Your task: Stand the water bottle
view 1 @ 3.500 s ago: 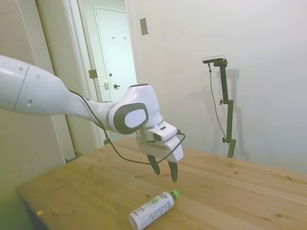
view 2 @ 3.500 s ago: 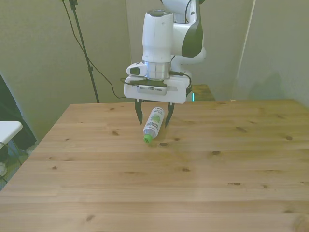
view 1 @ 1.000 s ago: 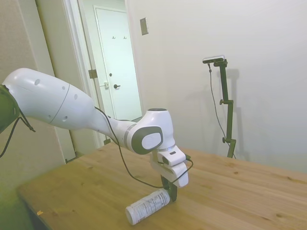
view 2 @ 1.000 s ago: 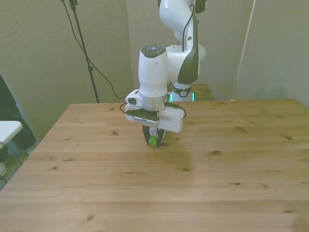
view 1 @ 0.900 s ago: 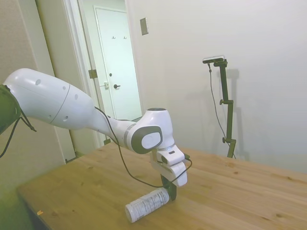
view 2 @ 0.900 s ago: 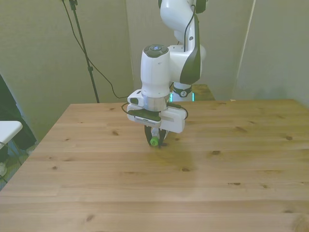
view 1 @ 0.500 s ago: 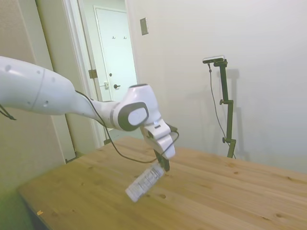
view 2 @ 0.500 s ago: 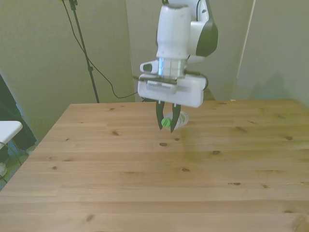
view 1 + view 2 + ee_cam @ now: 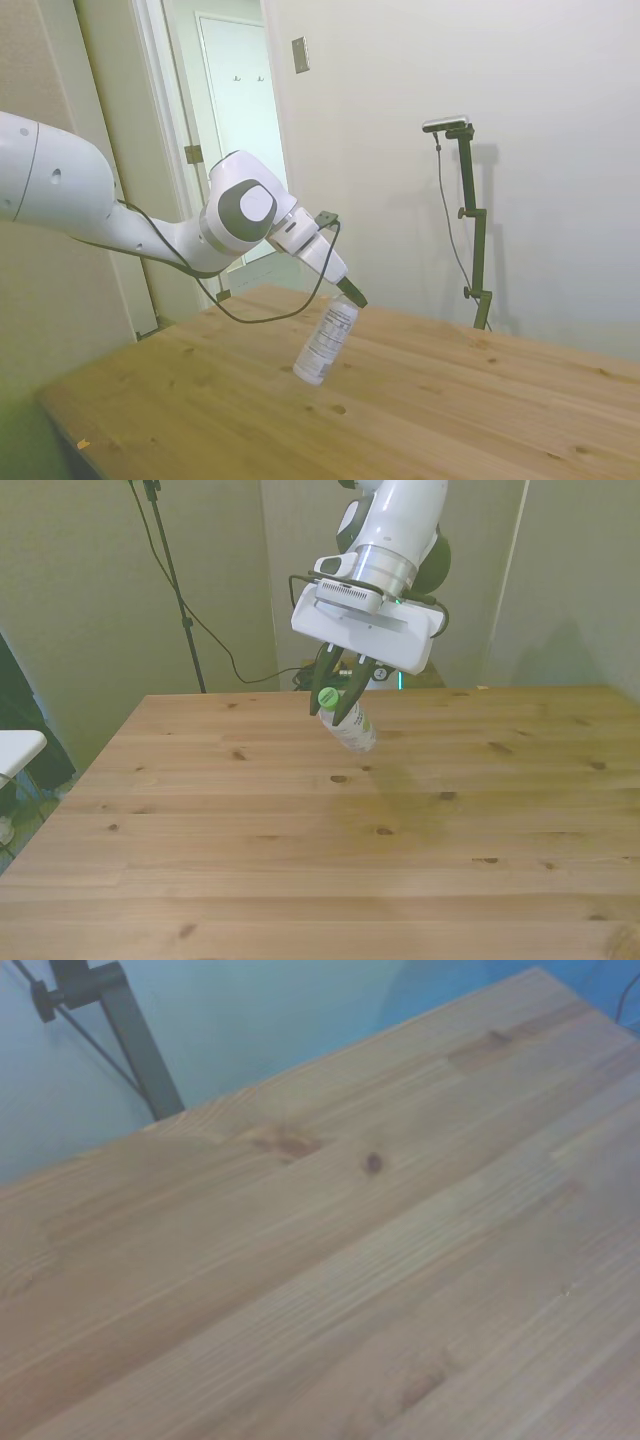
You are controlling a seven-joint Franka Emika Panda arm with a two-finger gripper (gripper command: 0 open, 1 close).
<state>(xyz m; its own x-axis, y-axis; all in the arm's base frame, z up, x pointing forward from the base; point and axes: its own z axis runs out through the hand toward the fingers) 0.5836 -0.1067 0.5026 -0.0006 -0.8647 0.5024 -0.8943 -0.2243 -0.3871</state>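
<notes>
Water bottle (image 9: 326, 343) is up in the air, clear of the wooden table (image 9: 300, 860), hanging cap-end up and tilted, base swung lower & off to one side; in side view the base points down toward the arm's side, w/ white label facing the camera. In front view the bottle (image 9: 348, 724) shows its green cap (image 9: 326, 697) at top, body slanting down toward the front view's right, clear lower part just above the tabletop but not touching. Gripper (image 9: 338, 693) is clamped on the neck/cap end, dark fingers (image 9: 357, 685) pinching either side of the cap; in side view gripper (image 9: 352, 294) sits right at the bottle's top, wrist angled down from the picture's left. White arm (image 9: 120, 215) reaches in from that side, black cable (image 9: 250, 315) looping under it. Bottle hangs over the table's far-middle part in front view, nearer the front view's left of centre. Wrist view: bare table planks (image 9: 380, 1260) w/ dark knots, wall & a dark stand at the top, blurry; bottle not seen there. Behind, side view: pale door (image 9: 240, 120) & plain wall (image 9: 560, 150).
</notes>
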